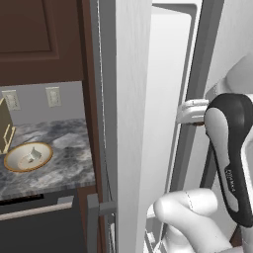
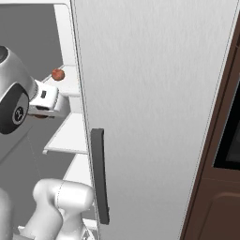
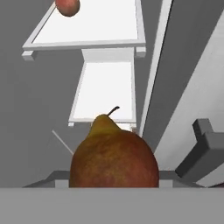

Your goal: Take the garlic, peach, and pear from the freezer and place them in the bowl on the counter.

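The gripper [image 2: 40, 114] is in front of the freezer [image 2: 65, 131]; whether its jaws grip cannot be told (fingertips hidden). The pear [image 3: 113, 157] sits right against it, stem pointing away. The peach [image 2: 58, 74] rests on a higher shelf [image 3: 87, 26].

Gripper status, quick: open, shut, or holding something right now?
Gripper: cannot be told. In the hand view the pear sits right at the bottom edge where the fingertips would rise, hiding them, so a grasp is likely but not visible.

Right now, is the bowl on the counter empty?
No, the bowl on the counter holds a small pale lumpy thing, seen from the left base view.
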